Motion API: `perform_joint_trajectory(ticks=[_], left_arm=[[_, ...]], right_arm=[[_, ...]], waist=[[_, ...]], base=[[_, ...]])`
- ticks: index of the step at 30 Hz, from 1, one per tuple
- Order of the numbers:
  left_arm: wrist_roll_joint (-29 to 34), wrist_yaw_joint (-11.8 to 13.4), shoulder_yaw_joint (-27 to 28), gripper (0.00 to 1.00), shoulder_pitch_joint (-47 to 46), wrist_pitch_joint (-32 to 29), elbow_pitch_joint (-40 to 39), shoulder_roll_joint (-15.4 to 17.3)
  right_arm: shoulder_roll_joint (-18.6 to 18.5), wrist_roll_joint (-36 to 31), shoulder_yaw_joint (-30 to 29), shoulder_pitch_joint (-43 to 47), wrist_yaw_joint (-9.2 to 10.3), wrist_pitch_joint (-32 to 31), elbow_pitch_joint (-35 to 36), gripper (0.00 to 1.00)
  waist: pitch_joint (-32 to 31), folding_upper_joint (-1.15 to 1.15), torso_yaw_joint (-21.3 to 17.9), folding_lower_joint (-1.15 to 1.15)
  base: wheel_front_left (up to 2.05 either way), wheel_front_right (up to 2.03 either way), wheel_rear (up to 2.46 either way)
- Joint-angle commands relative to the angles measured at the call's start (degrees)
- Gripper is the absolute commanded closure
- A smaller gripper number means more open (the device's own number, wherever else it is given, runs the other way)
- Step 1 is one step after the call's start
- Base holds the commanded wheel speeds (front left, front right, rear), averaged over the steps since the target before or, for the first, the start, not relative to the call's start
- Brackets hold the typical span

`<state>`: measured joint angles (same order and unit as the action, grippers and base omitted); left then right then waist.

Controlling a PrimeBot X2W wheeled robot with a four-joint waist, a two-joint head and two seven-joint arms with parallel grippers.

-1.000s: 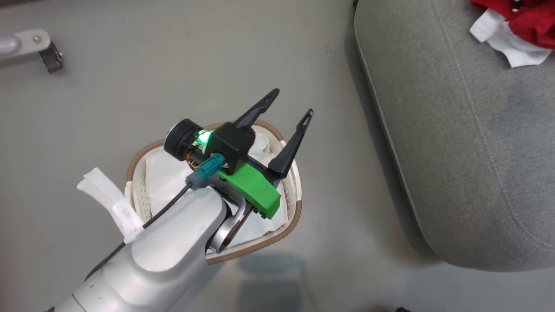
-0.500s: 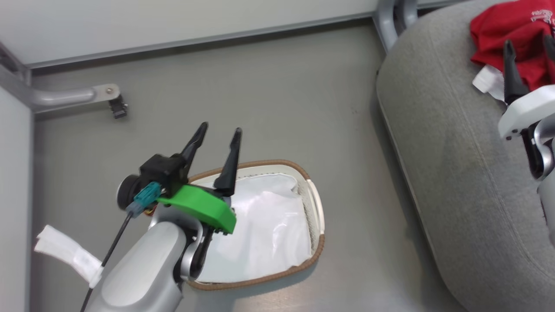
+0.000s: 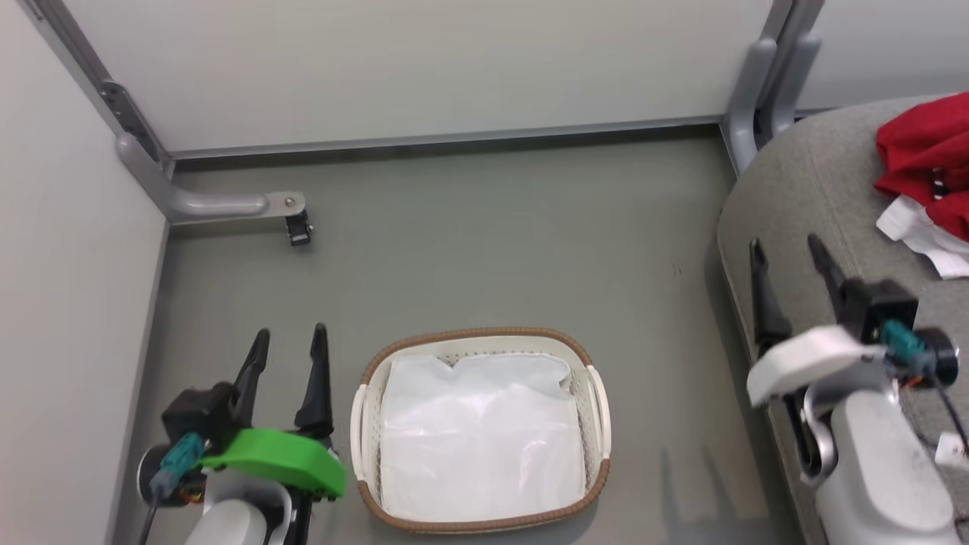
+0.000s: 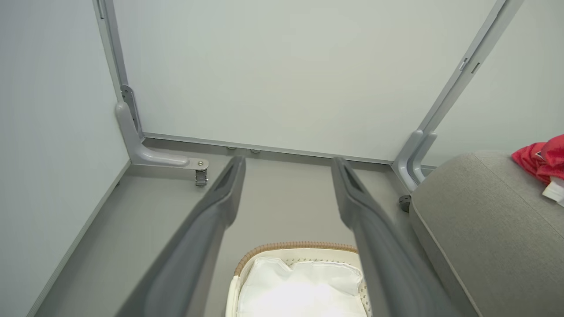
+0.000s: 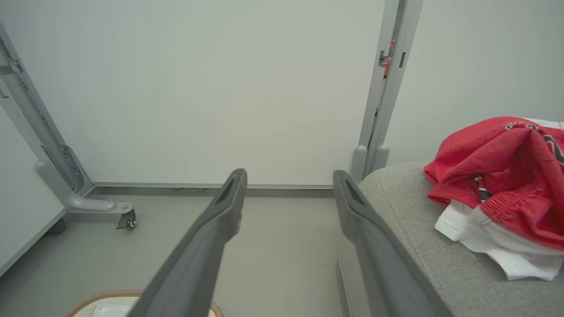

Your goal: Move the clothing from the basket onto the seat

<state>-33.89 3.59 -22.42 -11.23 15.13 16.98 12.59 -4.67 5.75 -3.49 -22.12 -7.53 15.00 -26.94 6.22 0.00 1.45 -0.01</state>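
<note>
clothing (image 3: 920, 159) lies on the seat (image 3: 795, 182), right of basket (image 3: 477, 333). left gripper (image 3: 290, 334) and right gripper (image 3: 784, 244): jaws wide, empty. leave the liner (image 3: 477, 439).

The clothing (image 3: 920, 155) runs off the head view's edge at 2 o'clock, so its full spread cannot be told. Its folds bury the lettering, and the right wrist view catches only unreadable scraps of it. The seat (image 3: 802, 189) is cut off at 3 and 5 o'clock. A white liner sheet (image 3: 481, 439) hides the floor of the basket (image 3: 477, 333), which the left wrist view crops at 6 o'clock. The left hand (image 3: 291, 331) loses its arm past the head view's bottom edge.
</note>
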Motion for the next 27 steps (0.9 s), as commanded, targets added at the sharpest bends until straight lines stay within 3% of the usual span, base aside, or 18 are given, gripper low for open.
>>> perform_joint_trajectory(ticks=[1,9,16,27], left_arm=[[1.6,0.4,1.3,0.0,2.1,0.0,-0.6,-0.3],[6.5,-0.5,7.5,0.0,11.6,0.0,-3.2,-2.6],[9.8,-2.0,10.6,0.0,15.5,0.0,-4.5,-4.7],[12.0,-5.2,12.2,0.0,13.7,0.0,-3.5,-6.6]], right_arm=[[0.6,-0.5,-0.3,3.4,0.08,0.2,1.5,0.0],[1.6,2.6,3.4,15.7,0.08,0.3,9.0,0.0],[1.7,4.1,4.6,18.3,0.08,0.3,11.6,0.0],[1.7,5.2,5.1,18.8,0.08,0.3,12.3,0.0]], waist=[[-2.1,0.0,1.4,0.01],[-4.3,0.0,1.1,0.01],[-4.7,0.0,1.1,0.01],[-4.3,0.0,1.5,0.01]], base=[[0.0,0.0,0.0],[0.0,0.0,0.0],[0.0,0.0,0.0],[0.0,0.0,0.0]])
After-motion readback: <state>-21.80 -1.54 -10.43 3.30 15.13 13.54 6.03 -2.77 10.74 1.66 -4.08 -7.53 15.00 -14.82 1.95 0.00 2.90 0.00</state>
